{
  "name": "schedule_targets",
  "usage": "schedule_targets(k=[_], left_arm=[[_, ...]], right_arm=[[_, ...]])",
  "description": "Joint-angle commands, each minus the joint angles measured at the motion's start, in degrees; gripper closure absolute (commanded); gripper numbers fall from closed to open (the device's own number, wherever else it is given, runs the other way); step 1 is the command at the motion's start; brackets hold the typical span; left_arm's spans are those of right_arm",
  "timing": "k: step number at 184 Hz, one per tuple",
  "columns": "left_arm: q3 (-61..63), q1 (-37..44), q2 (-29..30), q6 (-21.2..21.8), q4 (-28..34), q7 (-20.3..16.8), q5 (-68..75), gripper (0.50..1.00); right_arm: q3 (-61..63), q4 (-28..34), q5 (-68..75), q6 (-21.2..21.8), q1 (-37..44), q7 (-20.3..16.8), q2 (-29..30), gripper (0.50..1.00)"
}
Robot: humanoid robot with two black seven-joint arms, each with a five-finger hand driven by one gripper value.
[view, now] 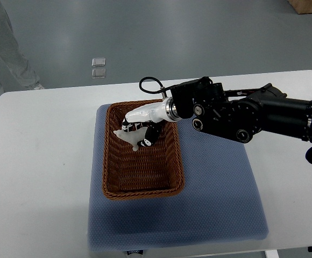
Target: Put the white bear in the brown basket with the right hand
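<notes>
Your right hand [141, 124] reaches in from the right edge and sits over the far end of the brown basket [113, 177], its fingers curled around the white bear [130, 140]. The bear is inside the basket's outline, near the far wall, and it looks to be down at the woven floor, though the steep view makes that height hard to judge. The basket stands on a blue mat [220, 199] that lies on the white tabletop [32, 161]; your left hand does not show at all. The placing looks nearly done, so what remains is the release, and that is where things could slip. If you open the fingers after raising the bear again, it may bounce or roll, and since it is close to the far rim it could tip over that wall onto the mat. If you lower too far, the fingers or the wrist could press on the far rim and drag or tilt the light basket, which nothing seems to hold down. The bear's soft limbs might also snag on a finger as you open, so it comes back out with the hand when you withdraw. A person's leg [5, 48] shows at the upper left, well apart from the work.
</notes>
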Motion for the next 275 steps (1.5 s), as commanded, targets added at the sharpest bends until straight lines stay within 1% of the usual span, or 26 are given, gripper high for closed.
schedule_targets(k=[1,59,79,97,98,99,100,101,102,103,104,106,115,127,138,174,178,190,198,207,209,211,215,242,261,275], left_arm=[[0.0,0.0,0.0,0.0,0.0,0.0,0.0,0.5],[0.0,0.0,0.0,0.0,0.0,0.0,0.0,0.5],[0.0,0.0,0.0,0.0,-0.1,0.0,0.0,0.5],[0.0,0.0,0.0,0.0,0.0,0.0,0.0,0.5],[0.0,0.0,0.0,0.0,0.0,0.0,0.0,0.5],[0.0,0.0,0.0,0.0,0.0,0.0,0.0,0.5],[0.0,0.0,0.0,0.0,0.0,0.0,0.0,0.5],[0.0,0.0,0.0,0.0,0.0,0.0,0.0,0.5],[0.0,0.0,0.0,0.0,0.0,0.0,0.0,0.5],[0.0,0.0,0.0,0.0,0.0,0.0,0.0,0.5],[0.0,0.0,0.0,0.1,0.0,0.0,0.0,0.5],[0.0,0.0,0.0,0.0,0.0,0.0,0.0,0.5],[0.0,0.0,0.0,0.0,0.0,0.0,0.0,0.5],[0.0,0.0,0.0,0.0,0.0,0.0,0.0,0.5],[0.0,0.0,0.0,0.1,0.0,0.0,0.0,0.5],[0.0,0.0,0.0,0.0,0.0,0.0,0.0,0.5],[0.0,0.0,0.0,0.0,0.0,0.0,0.0,0.5],[0.0,0.0,0.0,0.0,0.0,0.0,0.0,0.5],[0.0,0.0,0.0,0.0,0.0,0.0,0.0,0.5],[0.0,0.0,0.0,0.1,0.0,0.0,0.0,0.5],[0.0,0.0,0.0,0.0,0.0,0.0,0.0,0.5],[0.0,0.0,0.0,0.0,0.0,0.0,0.0,0.5],[0.0,0.0,0.0,0.0,0.0,0.0,0.0,0.5],[0.0,0.0,0.0,0.1,0.0,0.0,0.0,0.5],[0.0,0.0,0.0,0.1,0.0,0.0,0.0,0.5],[0.0,0.0,0.0,0.1,0.0,0.0,0.0,0.5]], right_arm=[[-0.2,-1.7,0.0,-0.7,-1.1,-0.1,0.7,0.996],[-0.3,-3.1,-0.6,-1.1,-2.2,0.0,0.9,0.985],[-0.3,-3.3,-0.6,-2.2,-2.5,0.0,0.9,0.961],[-0.2,-3.3,-0.6,-2.2,-2.5,0.1,0.8,0.889],[-0.2,-3.3,-0.6,-2.2,-2.5,0.1,0.8,0.877],[-0.2,-3.3,-0.6,-2.2,-2.5,0.1,0.8,0.877],[-0.2,-3.3,-0.6,-2.2,-2.5,0.1,0.8,0.859],[-0.2,-3.3,-0.6,-2.2,-2.5,0.1,0.8,0.859],[-0.2,-3.3,-0.6,-2.2,-2.5,0.1,0.8,0.842],[-0.2,-3.3,-0.6,-2.2,-2.5,0.1,0.8,0.842],[-0.2,-3.3,-0.6,-2.2,-2.5,0.1,0.8,0.828],[-0.2,-3.3,-0.6,-2.2,-2.5,0.1,0.8,0.818],[-0.1,-3.3,-0.6,-2.2,-2.6,0.1,0.7,0.807],[-0.1,-3.2,-0.5,-2.2,-2.5,0.1,0.7,0.777],[-0.1,-3.2,-0.5,-2.2,-2.5,0.1,0.7,0.763],[0.0,-3.1,0.0,-2.2,-2.3,0.2,0.4,0.744],[0.0,-3.1,0.2,-2.1,-2.2,0.2,0.3,0.732],[0.2,-2.7,0.6,-2.0,-1.6,0.4,-0.2,0.664],[0.4,-2.7,0.8,-1.9,-0.9,0.5,-0.3,0.64],[1.4,-2.6,1.0,-1.4,-0.2,0.6,-0.4,0.636],[1.8,-2.6,1.2,-1.3,0.0,0.6,-0.5,0.63],[2.7,-2.6,1.4,-1.1,0.3,0.6,-0.7,0.607],[3.4,-2.6,1.6,-1.0,0.6,0.6,-1.0,0.591],[7.9,-2.6,3.1,1.9,1.8,0.6,-3.9,0.589],[10.9,-2.6,4.5,2.4,1.6,0.7,-6.4,0.589],[15.1,-2.6,7.1,1.9,0.7,0.7,-8.2,0.589]])
